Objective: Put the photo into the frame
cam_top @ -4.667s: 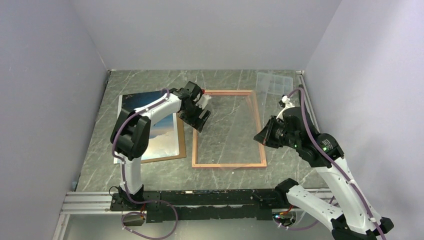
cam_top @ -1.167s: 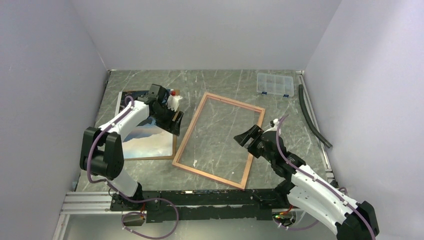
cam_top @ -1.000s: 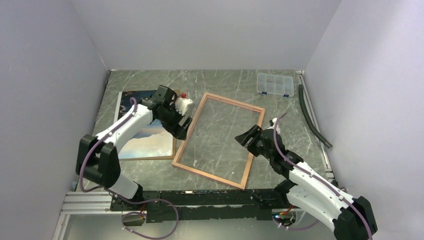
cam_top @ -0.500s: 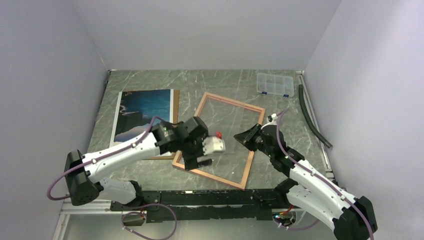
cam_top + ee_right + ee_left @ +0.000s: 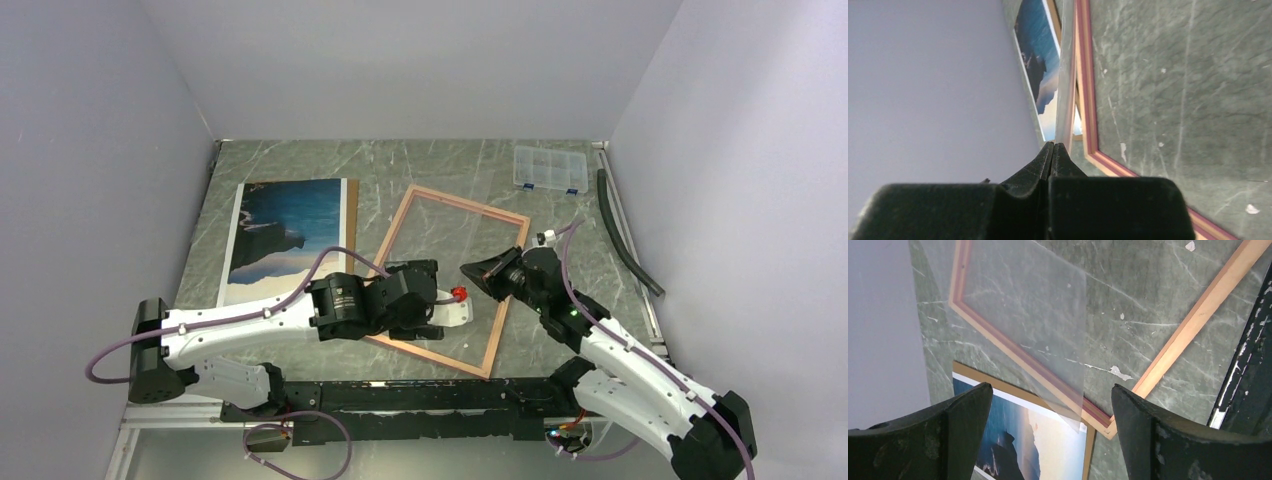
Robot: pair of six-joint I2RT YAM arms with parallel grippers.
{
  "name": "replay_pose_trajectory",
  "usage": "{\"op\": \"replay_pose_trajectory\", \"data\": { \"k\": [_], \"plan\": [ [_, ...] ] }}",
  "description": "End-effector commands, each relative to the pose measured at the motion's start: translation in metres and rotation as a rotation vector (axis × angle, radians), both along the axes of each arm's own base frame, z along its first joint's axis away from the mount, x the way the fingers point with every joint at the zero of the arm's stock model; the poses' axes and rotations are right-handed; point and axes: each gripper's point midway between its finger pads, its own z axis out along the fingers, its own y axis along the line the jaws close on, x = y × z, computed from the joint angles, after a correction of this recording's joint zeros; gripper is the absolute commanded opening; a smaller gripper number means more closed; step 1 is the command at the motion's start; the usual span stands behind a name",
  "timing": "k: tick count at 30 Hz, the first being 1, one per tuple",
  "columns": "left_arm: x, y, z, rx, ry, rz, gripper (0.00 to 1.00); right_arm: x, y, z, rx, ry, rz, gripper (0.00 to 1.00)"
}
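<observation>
The frame lies skewed on the table with its tan reverse up; it also shows in the left wrist view. The photo lies face up on a brown backing board to its left, and shows in the left wrist view. My right gripper is shut on the edge of a clear sheet, which it holds tilted up over the frame. My left gripper is open and empty, hovering above the frame's near left part.
A clear compartment box sits at the back right. A black hose lies along the right wall. Grey walls close in three sides. A metal rail runs along the near edge.
My left arm has swung from beside the photo down to the frame's near left part. My right gripper has shifted down and left with the clear sheet.
</observation>
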Motion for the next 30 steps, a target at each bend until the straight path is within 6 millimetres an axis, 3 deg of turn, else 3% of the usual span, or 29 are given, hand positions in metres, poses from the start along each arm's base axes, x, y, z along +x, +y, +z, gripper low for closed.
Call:
{"op": "replay_pose_trajectory", "data": {
  "k": [1,8,15,21,30],
  "plan": [
    [0.0,-0.015,0.013,-0.063,-0.013,0.013,0.95,0.009,0.013,0.048,0.11,-0.062,-0.017,0.0],
    [-0.03,-0.023,0.009,-0.114,0.148,-0.061,0.95,0.011,0.022,0.056,0.107,-0.067,-0.027,0.0],
    [0.005,-0.021,0.013,-0.143,-0.024,0.088,0.9,0.003,0.038,0.069,0.125,-0.082,-0.018,0.0],
    [-0.002,-0.024,-0.002,-0.125,0.042,0.093,0.86,-0.011,0.048,0.073,0.147,-0.081,-0.019,0.0],
    [0.007,-0.017,-0.009,-0.094,-0.006,0.134,0.52,-0.023,0.057,0.071,0.154,-0.078,0.003,0.0]
  ]
}}
